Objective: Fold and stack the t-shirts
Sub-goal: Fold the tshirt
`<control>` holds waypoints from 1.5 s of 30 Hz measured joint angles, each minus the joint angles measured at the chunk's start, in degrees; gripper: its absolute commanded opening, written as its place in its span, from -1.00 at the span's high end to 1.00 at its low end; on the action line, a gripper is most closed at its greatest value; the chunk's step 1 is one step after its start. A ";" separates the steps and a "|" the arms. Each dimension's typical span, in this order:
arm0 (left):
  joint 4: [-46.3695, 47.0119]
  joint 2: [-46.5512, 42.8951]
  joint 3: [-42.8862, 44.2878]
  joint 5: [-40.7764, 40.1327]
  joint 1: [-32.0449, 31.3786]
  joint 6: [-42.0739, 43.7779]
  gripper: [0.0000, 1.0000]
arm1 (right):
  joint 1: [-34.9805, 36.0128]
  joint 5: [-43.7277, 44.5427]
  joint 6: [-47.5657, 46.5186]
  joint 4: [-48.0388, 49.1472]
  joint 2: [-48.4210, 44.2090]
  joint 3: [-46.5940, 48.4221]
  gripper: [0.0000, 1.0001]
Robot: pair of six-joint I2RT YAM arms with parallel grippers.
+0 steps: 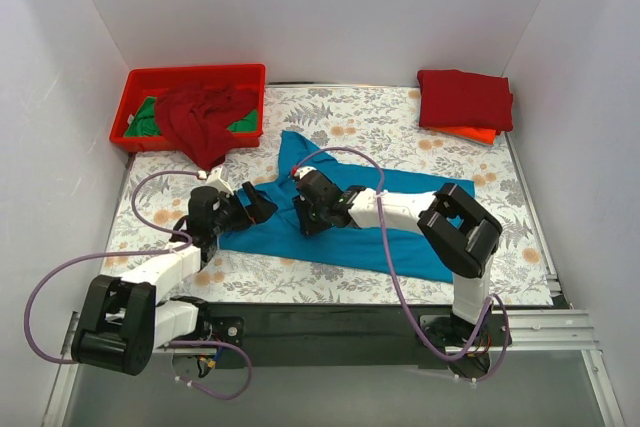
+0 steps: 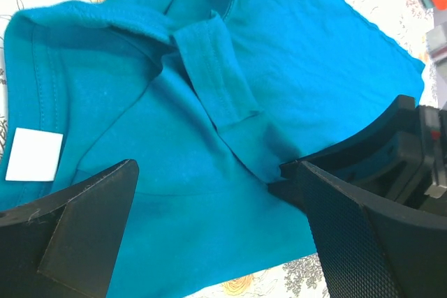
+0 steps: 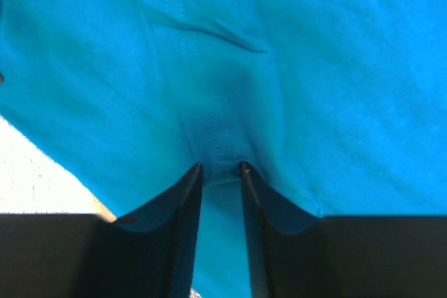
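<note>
A: Status, biggest thing first?

B: Floral table (image 1: 380, 132), w/ the teal t-shirt (image 1: 330, 247) lying mostly flat across the middle, one sleeve flopped toward the far side. It looks only partly folded, if at all. Wrinkles run near the collar.

A: And the others?

B: Red tray (image 1: 195, 72) in the far-left corner holds a crumpled dark red shirt (image 1: 205, 117) draped over its near rim, plus a green shirt (image 1: 147, 119) under it, neither folded. In the far-right corner there's a neat stack: folded dark red shirt (image 1: 465, 97) on top of an orange one (image 1: 470, 133). So approx two done, one in hand, two waiting.

A: Grippers?

B: Right gripper (image 3: 220, 167) is on the teal shirt near its middle, fingers nearly together w/ a stitched ridge of cloth nipped between the tips. Left gripper (image 2: 216, 172) hovers over the shirt's left part, fingers wide apart, nothing between them.

A: Anything small?

B: White label (image 2: 35, 155) at the collar, that's abt it.
</note>
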 measured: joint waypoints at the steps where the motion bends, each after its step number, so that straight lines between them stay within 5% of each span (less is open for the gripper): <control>1: 0.07 0.28 0.00 -0.02 -0.13 0.00 -0.93 | 0.00 0.28 0.02 -0.02 0.13 0.15 0.62; 5: 0.04 1.62 -0.02 -0.02 -0.31 -0.20 -0.93 | 0.00 1.31 0.15 -0.20 0.76 0.90 0.88; 18: 0.68 5.09 -0.02 -0.46 -1.55 -1.05 -0.92 | -0.74 3.39 -0.37 -2.36 0.52 2.16 0.88; 37: 2.32 7.45 1.07 -1.31 -2.95 -1.01 -0.92 | -12.57 -0.83 -0.13 -1.51 -3.15 1.55 0.88; 45: 2.25 8.15 1.75 -2.10 -3.67 -0.98 -0.92 | -13.03 -1.97 0.20 -1.31 -3.04 -0.20 0.68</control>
